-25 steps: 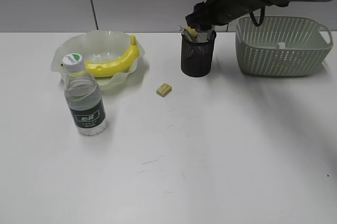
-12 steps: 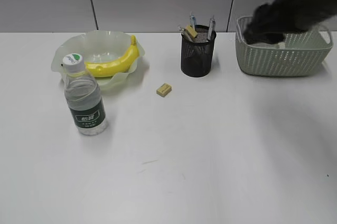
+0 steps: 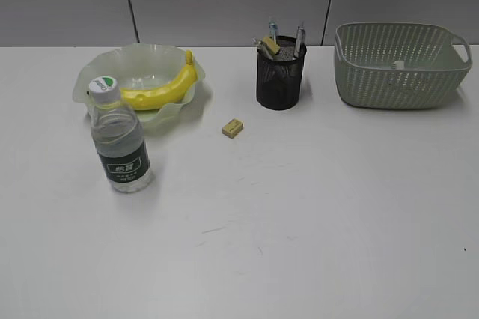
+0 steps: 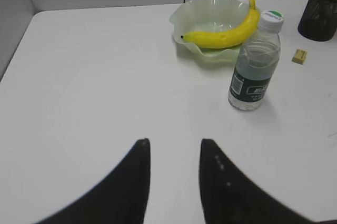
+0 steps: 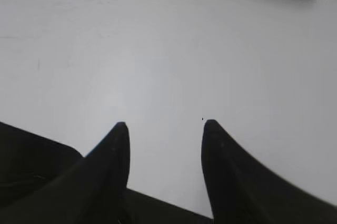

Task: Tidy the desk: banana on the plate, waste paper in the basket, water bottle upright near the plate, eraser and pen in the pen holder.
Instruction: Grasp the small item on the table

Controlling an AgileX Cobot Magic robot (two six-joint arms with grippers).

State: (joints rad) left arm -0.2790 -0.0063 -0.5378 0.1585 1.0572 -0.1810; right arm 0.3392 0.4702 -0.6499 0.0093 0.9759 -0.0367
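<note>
Yellowish eraser (image 3: pixel 233 127) alone on the tabletop (image 3: pixel 299 214), between plate (image 3: pixel 88 83) and pen holder (image 3: pixel 281 76). Left tool (image 4: pixel 174 148) and right tool (image 5: pixel 164 129) both apart, empty. Next, probably: grab, drop in holder.

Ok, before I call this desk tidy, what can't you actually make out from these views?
- Basket contents: exterior view, the woven wall hides the inside; only a white speck shows, so paper unconfirmed.
- Pen holder: exterior view, items poking out are too small to name; left wrist view cuts it off at the edge.
- Small tan block on the desk: too small to confirm as an eraser.
- Right wrist view: basket only a blurred sliver at the top edge.
</note>
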